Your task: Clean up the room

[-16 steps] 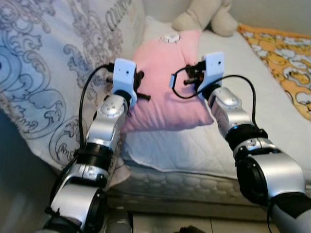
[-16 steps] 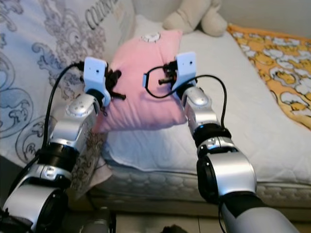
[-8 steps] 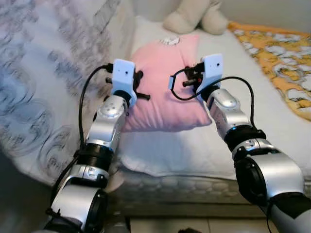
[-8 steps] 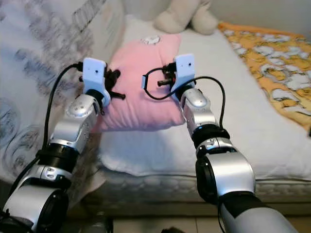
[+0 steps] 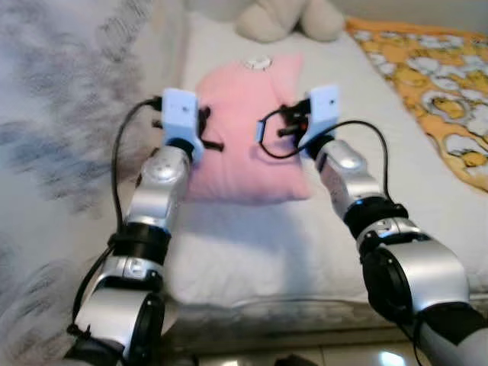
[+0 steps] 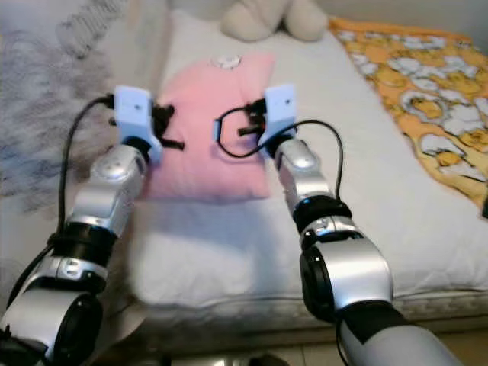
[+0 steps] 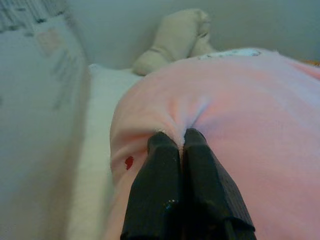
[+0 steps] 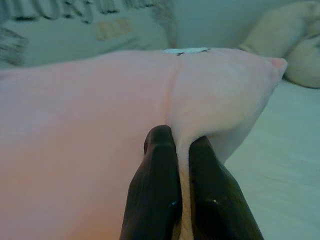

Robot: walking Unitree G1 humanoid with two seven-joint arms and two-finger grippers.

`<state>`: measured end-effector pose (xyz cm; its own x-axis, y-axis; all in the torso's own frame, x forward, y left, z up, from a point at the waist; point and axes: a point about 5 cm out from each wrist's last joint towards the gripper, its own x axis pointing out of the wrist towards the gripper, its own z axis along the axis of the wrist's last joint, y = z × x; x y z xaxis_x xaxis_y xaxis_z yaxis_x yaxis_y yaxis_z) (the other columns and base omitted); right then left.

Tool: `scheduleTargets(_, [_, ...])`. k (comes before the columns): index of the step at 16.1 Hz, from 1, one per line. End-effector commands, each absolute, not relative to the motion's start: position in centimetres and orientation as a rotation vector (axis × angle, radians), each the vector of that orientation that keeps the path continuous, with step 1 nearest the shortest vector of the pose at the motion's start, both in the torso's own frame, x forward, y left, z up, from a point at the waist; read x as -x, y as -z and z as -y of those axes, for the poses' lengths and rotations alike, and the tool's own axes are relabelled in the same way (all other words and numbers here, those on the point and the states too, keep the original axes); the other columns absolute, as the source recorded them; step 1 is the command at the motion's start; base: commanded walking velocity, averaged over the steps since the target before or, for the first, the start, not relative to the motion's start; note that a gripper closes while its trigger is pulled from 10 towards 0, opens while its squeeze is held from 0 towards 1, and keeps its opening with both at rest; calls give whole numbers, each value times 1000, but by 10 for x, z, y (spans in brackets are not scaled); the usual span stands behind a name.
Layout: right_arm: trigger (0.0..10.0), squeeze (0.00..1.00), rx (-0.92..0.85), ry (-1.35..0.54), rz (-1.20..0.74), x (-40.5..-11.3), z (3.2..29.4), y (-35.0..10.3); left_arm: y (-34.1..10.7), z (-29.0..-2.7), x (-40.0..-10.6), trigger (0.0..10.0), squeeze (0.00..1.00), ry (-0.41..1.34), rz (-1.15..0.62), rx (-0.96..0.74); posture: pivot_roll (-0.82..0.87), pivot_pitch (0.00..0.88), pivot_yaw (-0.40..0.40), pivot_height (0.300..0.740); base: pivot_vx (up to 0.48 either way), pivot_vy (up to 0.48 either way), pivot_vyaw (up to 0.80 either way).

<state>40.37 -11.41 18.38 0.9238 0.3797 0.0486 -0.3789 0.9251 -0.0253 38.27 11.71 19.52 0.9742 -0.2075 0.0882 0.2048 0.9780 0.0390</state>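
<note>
A pink pillow (image 5: 244,130) with a small white patch at its far end is held over the white bed (image 5: 252,244). My left gripper (image 7: 182,142) is shut on a pinch of the pillow's fabric at its left side. My right gripper (image 8: 183,142) is shut on a fold of the fabric at the pillow's right edge. In the head views both wrists (image 5: 181,118) (image 5: 320,110) flank the pillow, with its near end low over the mattress.
A beige plush toy (image 5: 278,19) sits at the head of the bed beyond the pillow. An orange patterned blanket (image 5: 427,84) covers the bed's right side. A grey-patterned quilt (image 5: 53,137) lies heaped along the left. The mattress edge (image 5: 305,316) runs in front.
The whole view has shifted and blurred, so the camera moved. Both arms have carried the pillow farther over the bed, away from the quilt, with both grips unchanged.
</note>
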Motion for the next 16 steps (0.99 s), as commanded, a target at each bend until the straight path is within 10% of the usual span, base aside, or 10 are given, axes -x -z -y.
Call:
scheduleTargets(1, [0,0,22,-362,89,-406,123,-193,-198,-108,-383,0,0,219,95,-33,126,0,-82,710,0,0,0])
scheduleTargets(16, [0,0,-29,-318,47,-410,119,-194,-189,-135,-406,0,0,89,-7,-147,141,95,-82,710,0,0,0])
